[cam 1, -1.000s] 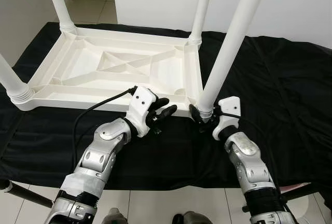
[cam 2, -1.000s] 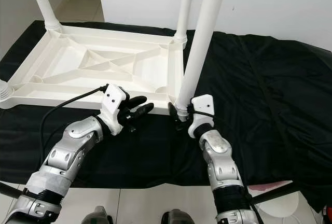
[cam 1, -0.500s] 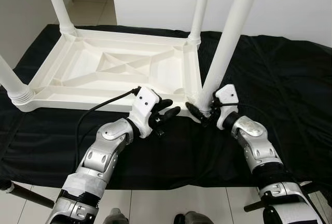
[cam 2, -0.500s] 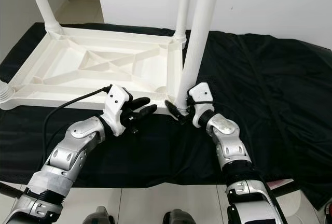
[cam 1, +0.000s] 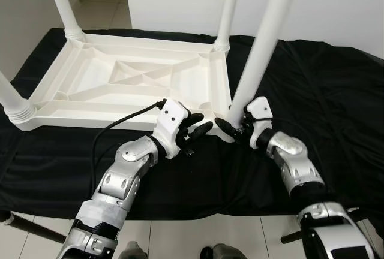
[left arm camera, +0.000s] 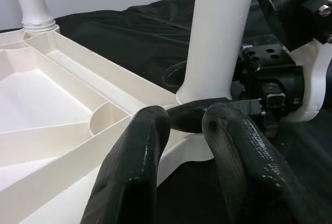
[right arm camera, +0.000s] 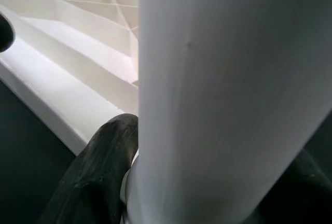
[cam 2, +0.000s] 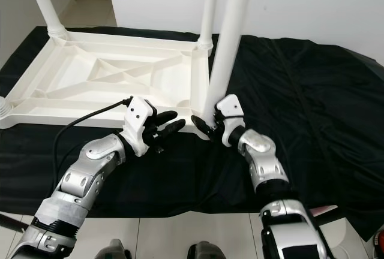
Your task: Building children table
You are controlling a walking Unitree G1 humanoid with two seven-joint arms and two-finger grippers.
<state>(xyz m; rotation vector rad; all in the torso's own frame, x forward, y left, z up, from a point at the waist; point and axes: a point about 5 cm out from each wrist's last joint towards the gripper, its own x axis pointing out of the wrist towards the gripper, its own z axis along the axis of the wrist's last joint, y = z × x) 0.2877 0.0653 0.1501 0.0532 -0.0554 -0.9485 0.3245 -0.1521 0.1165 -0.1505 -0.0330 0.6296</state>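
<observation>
— At the near-right corner of the upturned tabletop (cam 1: 138,82), which lies on a black cloth (cam 1: 324,91), the fourth leg (cam 1: 259,55) stands almost upright, its long axis leaning slightly toward one o'clock.

— Which hand has it?

— The right hand (cam 1: 235,128) — fingers clamped around the leg's base, right at the socket. So the leg rises at twelve o'clock from that hand.

— And the other?

— The left hand (cam 1: 195,128) sits just at nine o'clock of the socket, fingers a little apart, holding nothing, tips near the tabletop's edge. The right is plainly nearer.

— Any writing?

— None legible on leg, tabletop or hands.
</observation>
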